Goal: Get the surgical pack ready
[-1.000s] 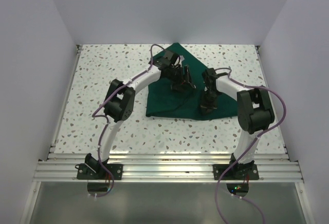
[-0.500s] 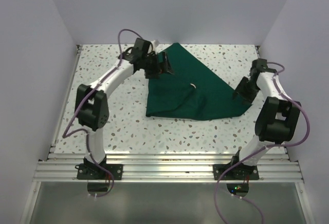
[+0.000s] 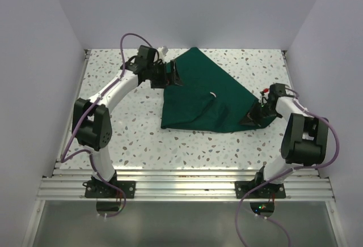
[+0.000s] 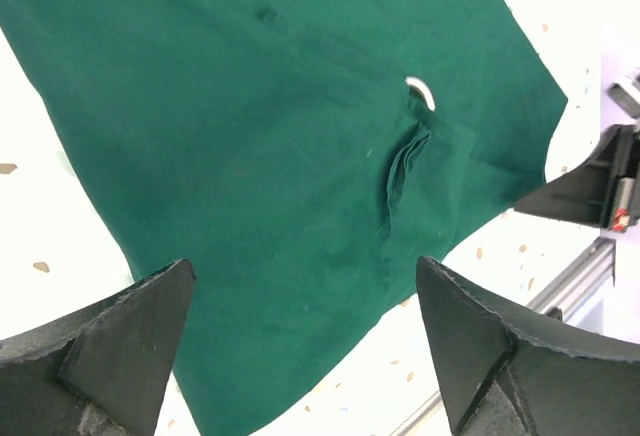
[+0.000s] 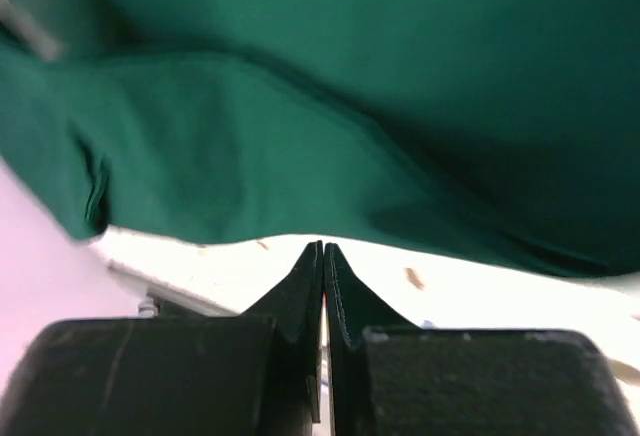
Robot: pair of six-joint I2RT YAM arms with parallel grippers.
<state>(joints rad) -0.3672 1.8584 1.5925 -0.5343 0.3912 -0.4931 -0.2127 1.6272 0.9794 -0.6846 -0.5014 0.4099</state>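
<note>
On the speckled table [image 3: 113, 139] the green drape [image 3: 198, 97] lies from the middle toward 12 o'clock. It is folded into a rough triangle with a bunched crease near its middle. The left gripper [image 3: 173, 77] hovers at the drape's 10 o'clock edge with its fingers spread wide and nothing between them. The right gripper [image 3: 252, 116] sits at the 4 o'clock corner with its fingers pressed together, just short of the cloth. A small white loop [image 4: 420, 91] lies beside the crease. The folding looks about half done, with neat squaring left to do.
</note>
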